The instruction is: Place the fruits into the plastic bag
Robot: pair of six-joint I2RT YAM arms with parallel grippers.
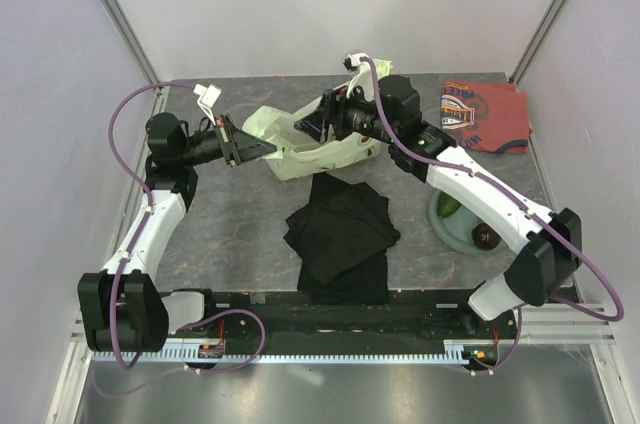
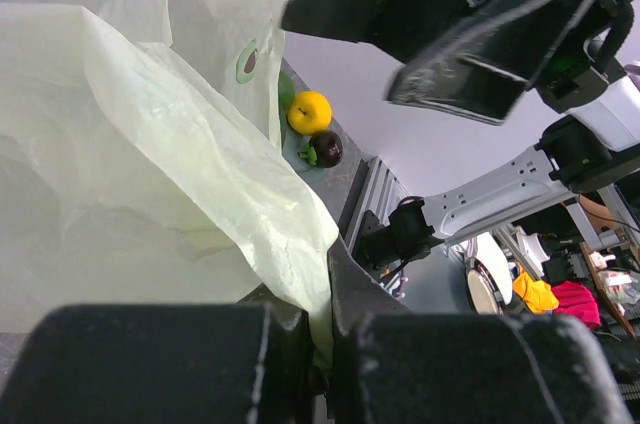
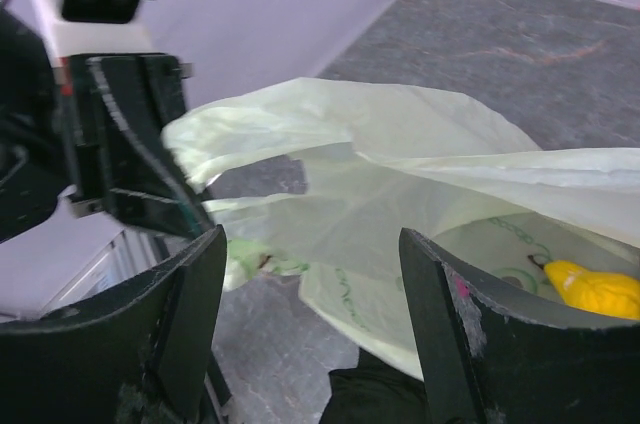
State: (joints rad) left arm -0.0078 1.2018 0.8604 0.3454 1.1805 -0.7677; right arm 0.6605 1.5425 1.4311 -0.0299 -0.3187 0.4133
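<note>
Now left claw (image 1: 265,149) pinching plastic bag (image 1: 320,156) at its nine-o'clock edge, right claw (image 3: 310,242) spread near its twelve o'clock.

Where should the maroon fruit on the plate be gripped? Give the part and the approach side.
Take the maroon fruit across its round middle, coming straight down. It sits low on the plate with the yellow fruit close beside it, so a sideways approach would likely bump that neighbour; put the right fingers on its free sides.
</note>
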